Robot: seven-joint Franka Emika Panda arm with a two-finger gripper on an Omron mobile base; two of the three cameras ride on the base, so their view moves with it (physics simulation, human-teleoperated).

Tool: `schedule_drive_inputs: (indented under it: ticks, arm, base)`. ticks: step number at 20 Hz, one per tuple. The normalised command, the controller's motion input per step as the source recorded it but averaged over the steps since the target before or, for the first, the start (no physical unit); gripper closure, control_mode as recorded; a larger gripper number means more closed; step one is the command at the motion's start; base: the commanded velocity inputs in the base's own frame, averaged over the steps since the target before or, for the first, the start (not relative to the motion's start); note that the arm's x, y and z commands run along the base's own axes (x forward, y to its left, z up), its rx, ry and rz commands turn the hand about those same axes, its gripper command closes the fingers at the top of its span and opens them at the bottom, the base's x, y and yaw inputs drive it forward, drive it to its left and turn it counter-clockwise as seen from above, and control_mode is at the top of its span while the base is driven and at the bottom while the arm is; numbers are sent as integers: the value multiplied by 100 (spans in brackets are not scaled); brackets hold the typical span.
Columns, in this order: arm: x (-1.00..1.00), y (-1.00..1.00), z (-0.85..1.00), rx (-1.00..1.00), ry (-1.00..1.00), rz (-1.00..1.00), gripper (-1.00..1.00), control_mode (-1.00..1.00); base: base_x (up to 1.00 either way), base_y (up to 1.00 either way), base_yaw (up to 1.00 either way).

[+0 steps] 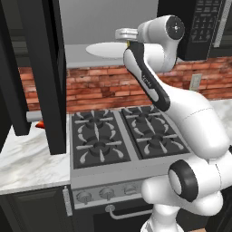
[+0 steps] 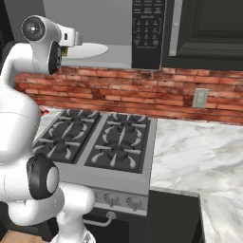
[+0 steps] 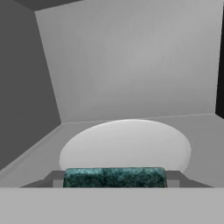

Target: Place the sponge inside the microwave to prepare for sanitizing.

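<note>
— Inside the microwave (image 2: 142, 33), what do you see, left to right?

— Grey left wall, then the white round plate (image 3: 127, 144) on the floor, with the dark inner wall at far right.

— And the sponge (image 3: 114, 177)?

— Held between my fingers (image 3: 54, 179), green top showing, just over the plate's near rim. My claw (image 3: 114, 180) is closed on it.

— Below?

— A stove (image 1: 122, 140), brick wall (image 2: 118, 90) behind, marble tabletop (image 2: 190, 152) beside.

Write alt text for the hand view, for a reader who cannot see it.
A dark green sponge is held between the pincer fingertips at the bottom, just in front of a round white plate. Around them are the grey floor and walls of the microwave interior.
</note>
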Motion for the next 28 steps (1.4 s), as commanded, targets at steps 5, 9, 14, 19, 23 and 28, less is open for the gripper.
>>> schedule_drive_inputs:
  ticks: [5,9,14,19,23,28]
  arm:
    - [48,7,-7,0,0,0,100,-100]
    - [32,7,-17,0,0,0,100,-100]
    - [27,3,-12,0,0,0,100,-100]
    - [24,2,-7,0,-1,1,100,-100]
    - [10,0,-11,0,0,0,100,-100]
    - [14,0,-8,0,0,0,100,-100]
  base:
    - [0,0,0]
    - [0,0,0]
    - [0,0,0]
    - [0,0,0]
    - [0,0,0]
    - [0,0,0]
